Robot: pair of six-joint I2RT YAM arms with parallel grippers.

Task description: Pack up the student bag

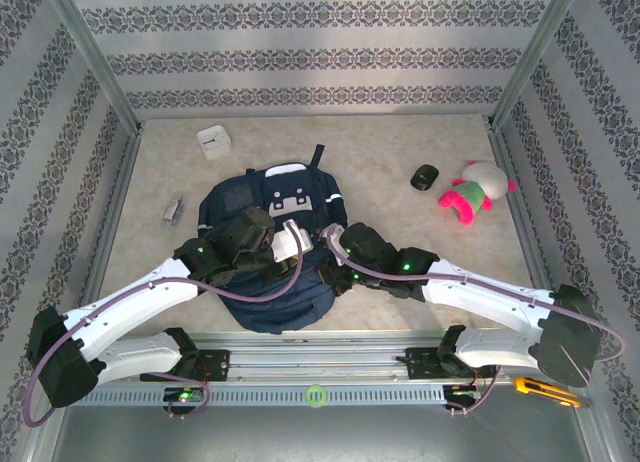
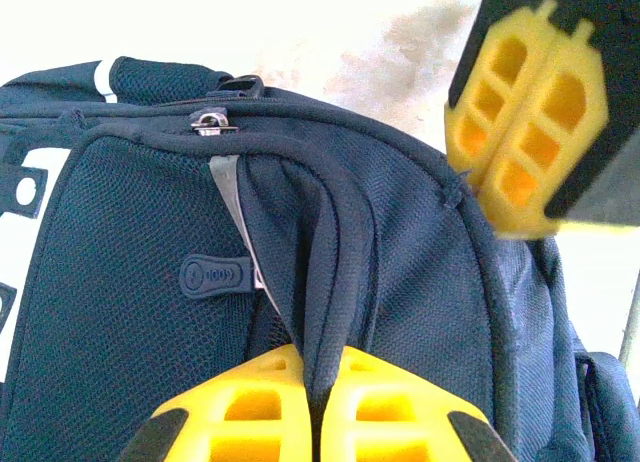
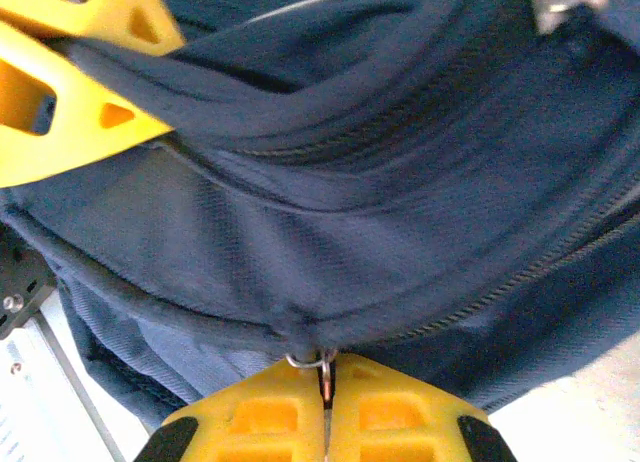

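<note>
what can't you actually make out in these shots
- Top view: both arms cover the middle of the student bag, so whether its zip is open is hidden.
- Top view: small grey item left of the bag, too small to name.
- Right wrist view: zipper pull mostly pinched inside the right tool.

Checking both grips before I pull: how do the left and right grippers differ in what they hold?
The left gripper pinches a raised fold of fabric on the bag; the right gripper pinches a small metal zipper pull. The fold stands up well past the left's fingers; the pull barely shows above the right's. Both are shut, with yellow fingers.
</note>
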